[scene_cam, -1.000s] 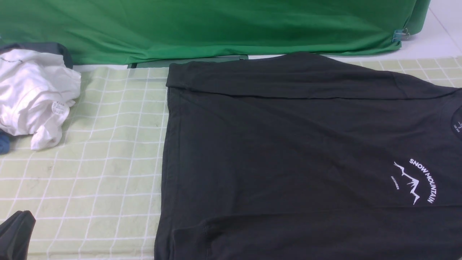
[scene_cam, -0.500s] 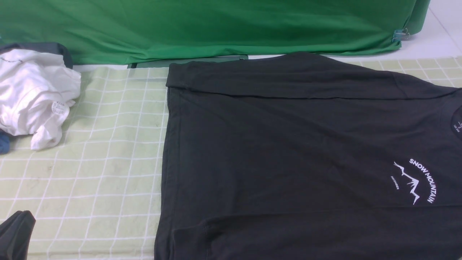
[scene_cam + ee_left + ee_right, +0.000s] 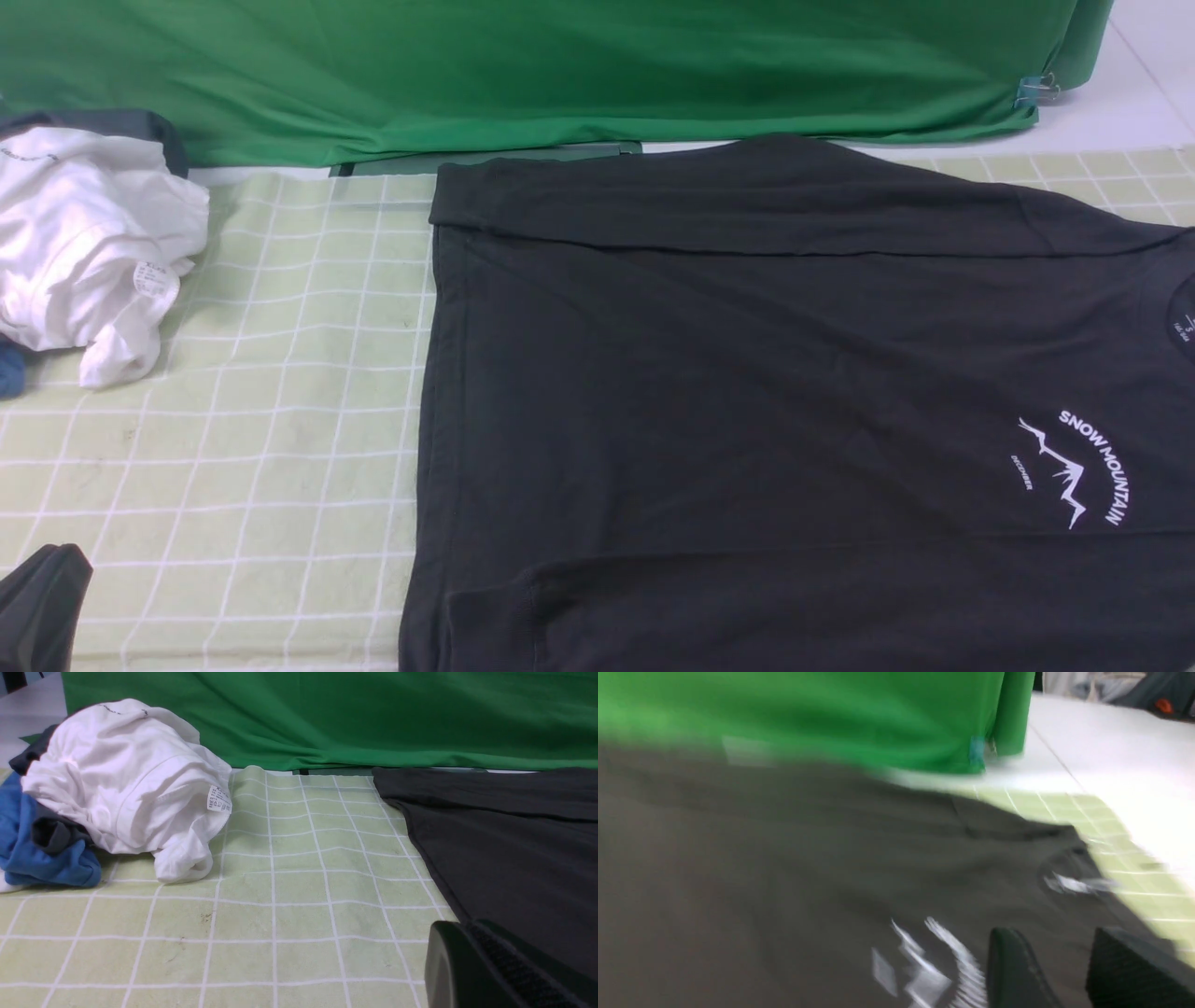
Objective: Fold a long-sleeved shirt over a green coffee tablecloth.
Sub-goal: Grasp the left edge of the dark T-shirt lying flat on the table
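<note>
One long-sleeved shirt (image 3: 747, 392) lies flat on the right half of the one green coffee tablecloth (image 3: 280, 420) — beneath the right gripper (image 3: 1052, 952), jaws parted, empty; the left gripper (image 3: 467, 956), closed, hangs clear of the shirt, to its left.

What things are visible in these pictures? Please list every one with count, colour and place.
shirt: one, black with white mountain print, spread on the tablecloth, centre to right.
tablecloth: one, pale green with white grid, under the clothes.
backdrop: one, bright green, along the far side.
clip: one, bluish, at the backdrop's right corner.
white garment: one, white, crumpled, far left.
blue garment: one, blue, beside the white garment.
grey garment: one, dark grey, in the same pile.
left gripper: one, black, shut, near left.
right gripper: one, black, open, on the near side of the shirt's print.
</note>
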{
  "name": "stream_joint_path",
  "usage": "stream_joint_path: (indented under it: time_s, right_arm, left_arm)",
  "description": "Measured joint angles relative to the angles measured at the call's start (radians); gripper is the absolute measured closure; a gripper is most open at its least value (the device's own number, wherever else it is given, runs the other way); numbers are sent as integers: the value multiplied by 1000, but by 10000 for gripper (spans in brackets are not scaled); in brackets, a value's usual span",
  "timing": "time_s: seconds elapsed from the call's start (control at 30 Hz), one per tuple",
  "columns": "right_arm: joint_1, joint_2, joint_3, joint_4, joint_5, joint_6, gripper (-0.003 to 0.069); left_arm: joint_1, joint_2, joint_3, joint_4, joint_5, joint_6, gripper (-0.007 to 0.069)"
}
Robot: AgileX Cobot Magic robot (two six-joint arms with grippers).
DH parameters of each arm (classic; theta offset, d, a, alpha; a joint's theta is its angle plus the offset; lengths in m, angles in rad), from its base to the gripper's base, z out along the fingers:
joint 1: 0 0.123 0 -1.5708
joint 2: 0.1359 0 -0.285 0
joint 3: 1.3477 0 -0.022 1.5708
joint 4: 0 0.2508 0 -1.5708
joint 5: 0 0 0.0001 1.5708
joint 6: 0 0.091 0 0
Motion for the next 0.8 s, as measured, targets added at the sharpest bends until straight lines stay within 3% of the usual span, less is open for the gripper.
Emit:
stream_joint_path:
  time_s: [0.07, 0.13, 0.23, 0.3, 0.53, 0.73, 0.8]
  right_arm:
    - [0, 0, 0, 135, -51, 190, 415]
    - [0, 0, 0, 222, -79, 422, 415]
    - [0, 0, 0, 268, -85, 573, 415]
    - [0, 0, 0, 275, -86, 601, 415]
    - [0, 0, 1, 282, -110, 588, 424]
    - [0, 0, -16, 282, -254, 444, 582]
    - [0, 29, -110, 282, -264, 308, 640]
  left_arm:
    - [0, 0, 0, -106, -15, -48, 607]
    - [0, 0, 0, -343, -35, -141, 607]
    - [0, 0, 0, -557, -43, -218, 607]
    - [0, 0, 0, -611, -50, -232, 607]
    - [0, 0, 0, -650, -78, -251, 607]
    - [0, -1, -49, -677, -87, -257, 607]
    - [0, 14, -176, -596, -54, -255, 607]
